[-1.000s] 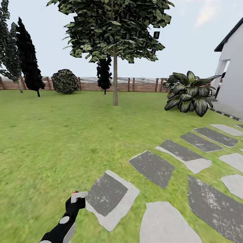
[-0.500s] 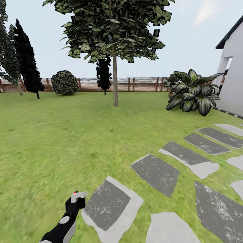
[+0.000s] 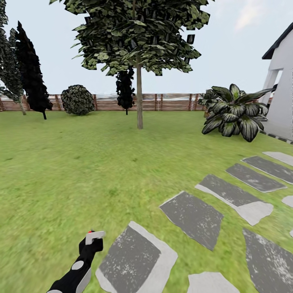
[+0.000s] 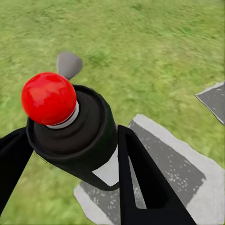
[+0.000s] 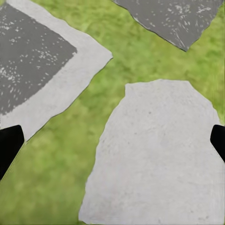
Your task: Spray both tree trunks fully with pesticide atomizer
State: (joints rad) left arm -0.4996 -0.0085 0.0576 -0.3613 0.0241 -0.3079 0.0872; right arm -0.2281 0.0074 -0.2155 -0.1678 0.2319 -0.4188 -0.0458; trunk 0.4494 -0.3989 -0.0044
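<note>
Left tool (image 4: 70,154) is gripping the atomizer (image 4: 75,136), fingers clamping its dark body below the red spot (image 4: 48,98). It is looking light, rigid, perhaps slippery. Long axis is standing upright, across the fingers, spray head (image 3: 94,235) pointing towards the distant tree (image 3: 139,97). Right tool (image 5: 112,140) is hanging open, empty, over paving.

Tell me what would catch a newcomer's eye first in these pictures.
Probably the tree, standing mid-lawn ahead with its wide blocky canopy over a thin bare trunk. Next the atomizer with its bright red knob, clamped in the left gripper low over the grass. Grey stepping stones run off to the right toward the white house.
</note>
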